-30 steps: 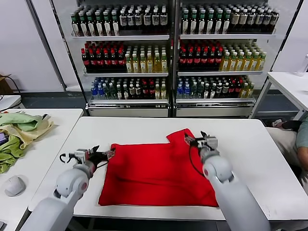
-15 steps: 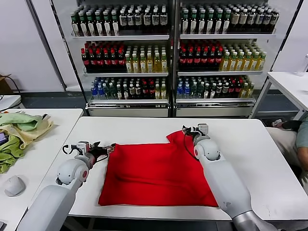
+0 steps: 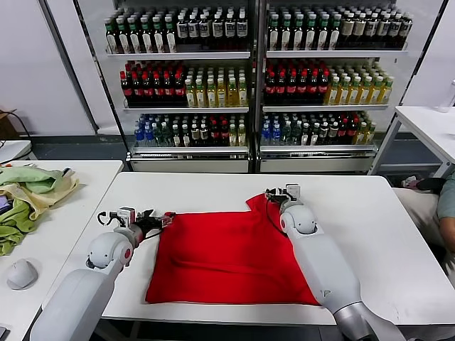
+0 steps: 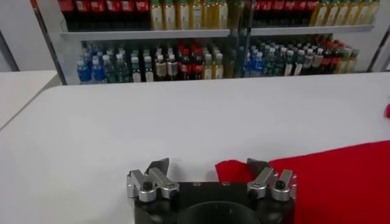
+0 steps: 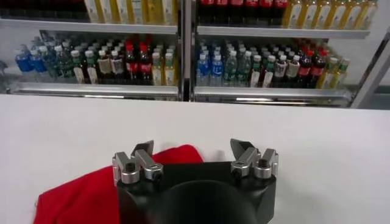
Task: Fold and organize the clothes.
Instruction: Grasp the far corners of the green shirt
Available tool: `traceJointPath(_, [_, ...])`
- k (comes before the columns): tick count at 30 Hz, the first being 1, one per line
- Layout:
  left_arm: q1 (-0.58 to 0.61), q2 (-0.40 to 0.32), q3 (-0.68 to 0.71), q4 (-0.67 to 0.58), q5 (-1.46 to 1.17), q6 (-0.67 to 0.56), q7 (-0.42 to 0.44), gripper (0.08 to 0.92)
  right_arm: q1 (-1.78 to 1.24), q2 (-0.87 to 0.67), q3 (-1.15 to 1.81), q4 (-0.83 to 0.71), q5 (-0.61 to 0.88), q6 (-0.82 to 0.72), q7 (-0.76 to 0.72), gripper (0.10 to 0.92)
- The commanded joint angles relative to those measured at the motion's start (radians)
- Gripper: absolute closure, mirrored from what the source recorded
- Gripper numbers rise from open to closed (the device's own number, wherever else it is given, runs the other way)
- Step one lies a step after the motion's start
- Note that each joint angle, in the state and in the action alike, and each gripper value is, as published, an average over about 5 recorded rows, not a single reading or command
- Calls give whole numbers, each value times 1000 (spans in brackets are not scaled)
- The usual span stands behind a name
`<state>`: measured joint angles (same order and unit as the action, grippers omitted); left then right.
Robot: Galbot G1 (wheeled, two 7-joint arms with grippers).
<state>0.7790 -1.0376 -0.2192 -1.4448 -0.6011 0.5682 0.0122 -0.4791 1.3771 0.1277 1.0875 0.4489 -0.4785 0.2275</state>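
Note:
The bright red T-shirt [image 3: 231, 252] lies flat on the white table [image 3: 355, 206], plain face up, one sleeve poking out at its far right corner. My left gripper [image 3: 165, 219] is open at the shirt's far left corner; in the left wrist view [image 4: 208, 164] a bit of red cloth [image 4: 234, 170] lies between its fingers. My right gripper [image 3: 276, 193] is open at the far sleeve; in the right wrist view [image 5: 192, 148] the red sleeve [image 5: 91, 192] lies under it, to one side.
Pale green and yellow cloths [image 3: 28, 192] and a grey mouse [image 3: 21, 273] lie on the side table at left. Coolers full of bottles [image 3: 249, 78] stand behind the table. A person's arm [image 3: 444, 206] shows at the right edge.
My right gripper has moved away from me along the shirt to the sleeve corner. My left gripper has moved slightly forward and stays at the far left corner.

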Motion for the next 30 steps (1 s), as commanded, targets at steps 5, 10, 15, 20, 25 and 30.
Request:
traceJointPath(5, [-4,1,-1,23,16,-14,45,188,-1,-1,-8,-8,15,-7,-4,240])
traceJointPath(10, [-3,0,-1,21,15,-18,56,294,-7,0,-10,-5,17,-10,-7,378])
traceJointPath(15, [5,-2,-3,21,16,-25,68,440,-6,6,-12,-9,17,-9,-13,525])
traceJointPath(20, [8,-2,-6,25,19,-35,72,588,-4,8,-12,-12,15,0,-22,663])
traceJointPath(25, [14,-2,-7,23,48,-41,85,727,-9,6,0,8,21,36,-34,810])
traceJointPath(30, [33,4,-19,-13,46,-62,89,864,-63,-18,18,166,36,41,-29,904])
